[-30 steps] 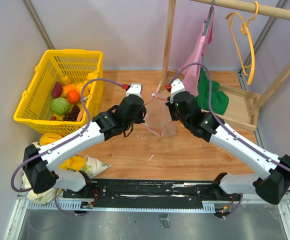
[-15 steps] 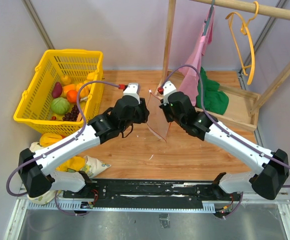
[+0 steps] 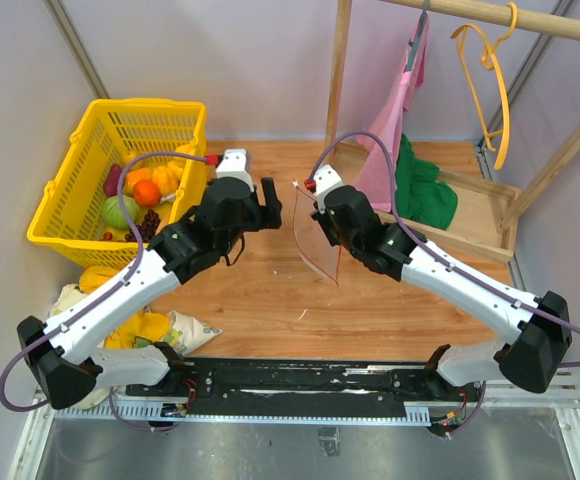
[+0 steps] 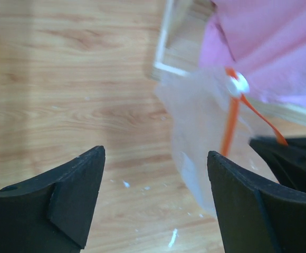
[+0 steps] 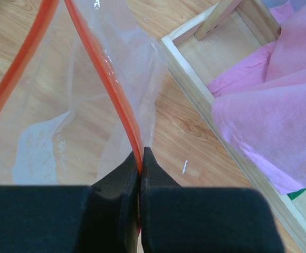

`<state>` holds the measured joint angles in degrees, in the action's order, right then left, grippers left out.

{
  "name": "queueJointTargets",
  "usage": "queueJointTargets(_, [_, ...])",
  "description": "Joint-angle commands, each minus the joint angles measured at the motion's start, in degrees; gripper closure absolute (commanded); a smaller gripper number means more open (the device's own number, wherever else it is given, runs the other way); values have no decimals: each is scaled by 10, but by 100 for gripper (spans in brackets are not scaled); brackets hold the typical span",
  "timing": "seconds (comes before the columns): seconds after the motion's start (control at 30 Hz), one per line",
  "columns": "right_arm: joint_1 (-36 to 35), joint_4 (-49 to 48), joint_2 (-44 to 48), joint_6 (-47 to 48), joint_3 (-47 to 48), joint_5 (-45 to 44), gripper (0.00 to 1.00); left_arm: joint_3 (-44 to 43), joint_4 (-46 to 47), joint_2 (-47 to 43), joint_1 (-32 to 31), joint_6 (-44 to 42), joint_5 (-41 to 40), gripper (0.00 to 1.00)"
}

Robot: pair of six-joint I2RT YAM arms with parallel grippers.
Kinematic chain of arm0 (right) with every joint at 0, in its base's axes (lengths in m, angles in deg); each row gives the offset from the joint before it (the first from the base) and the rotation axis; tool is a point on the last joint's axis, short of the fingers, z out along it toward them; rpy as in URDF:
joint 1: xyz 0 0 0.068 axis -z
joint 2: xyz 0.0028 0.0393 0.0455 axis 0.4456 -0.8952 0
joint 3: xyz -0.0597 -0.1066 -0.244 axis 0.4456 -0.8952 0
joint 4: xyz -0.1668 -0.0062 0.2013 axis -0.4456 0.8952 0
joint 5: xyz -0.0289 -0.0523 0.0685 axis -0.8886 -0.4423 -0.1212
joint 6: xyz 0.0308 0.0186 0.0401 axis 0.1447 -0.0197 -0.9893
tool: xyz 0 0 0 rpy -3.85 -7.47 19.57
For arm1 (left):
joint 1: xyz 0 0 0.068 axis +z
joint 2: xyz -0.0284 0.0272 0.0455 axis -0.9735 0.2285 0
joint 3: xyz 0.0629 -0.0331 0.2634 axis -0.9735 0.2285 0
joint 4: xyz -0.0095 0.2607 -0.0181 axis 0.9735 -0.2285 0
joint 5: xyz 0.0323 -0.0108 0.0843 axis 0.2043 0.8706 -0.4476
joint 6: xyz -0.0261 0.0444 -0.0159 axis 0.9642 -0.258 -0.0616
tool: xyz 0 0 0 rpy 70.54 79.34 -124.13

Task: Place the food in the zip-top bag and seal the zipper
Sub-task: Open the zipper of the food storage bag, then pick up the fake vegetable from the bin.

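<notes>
Wooden counter (image 3: 270, 300): bag (image 3: 318, 240) empty, right claw (image 5: 141, 158) clamped on its zipper (image 5: 108, 79), left claw (image 4: 155, 154) released, food (image 3: 122, 210) in basket (image 3: 148, 104), sealing outstanding.

The right gripper (image 5: 141, 158) was pinched tight on the orange-red zipper (image 5: 103, 63), its two black fingers (image 5: 122, 176) pressed together with the strip between their tips. Above the grip the zipper showed as two strands that drew together toward the top edge, with the clear bag (image 5: 53, 121) crinkled between and around them. Below lay the wooden table (image 5: 177, 129). To the right ran a pale wooden frame (image 5: 208, 105), with a pink cloth (image 5: 269, 121) draped over it and a scrap of green cloth (image 5: 303, 194) beside that.
</notes>
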<state>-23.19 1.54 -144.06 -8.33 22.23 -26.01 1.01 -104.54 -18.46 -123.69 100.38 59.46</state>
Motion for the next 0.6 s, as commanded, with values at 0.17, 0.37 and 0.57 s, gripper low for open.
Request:
queueJointTargets(0.17, [-16,11,-5,12,22,-27,99,-100,-115,-20,167,-79,-82,11])
queueJointTargets(0.37, [-16,10,-4,20,21,-32,99,-145,-128,14,289,-103,-39,6])
queueJointTargets(0.57, [-16,9,2,23,19,-32,99,-178,-132,97,411,-105,23,4])
